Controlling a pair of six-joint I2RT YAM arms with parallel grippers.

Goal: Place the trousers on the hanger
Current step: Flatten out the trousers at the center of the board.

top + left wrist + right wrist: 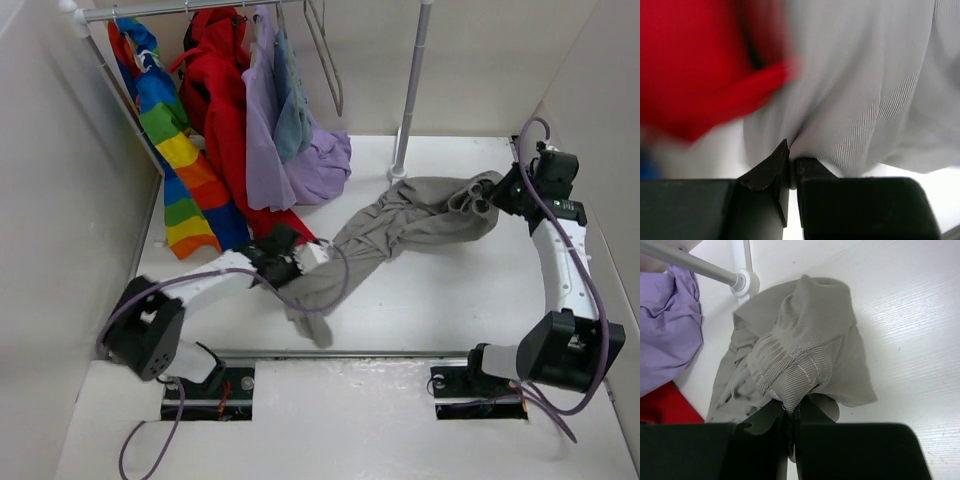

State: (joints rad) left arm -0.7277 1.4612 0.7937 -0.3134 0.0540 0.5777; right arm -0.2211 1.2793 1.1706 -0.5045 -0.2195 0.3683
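The trousers [400, 225] lie slack across the desk [450, 300]. They run from the gathered waist at the back right, near the foot of the upright pole [412, 90], to the leg ends at the near left. The right tool [490, 200] is clamped on the bunched waistband, which the right wrist view shows as a ribbed wad pressed between the closed fingers. The left tool [318, 255] is pinched together on a fold of leg fabric just beside the hem of the red coat [225, 110]. The hanger [337, 105] hangs from the rail [200, 10] at the back, well apart from the trousers. It is just right of the lilac garment [290, 160].
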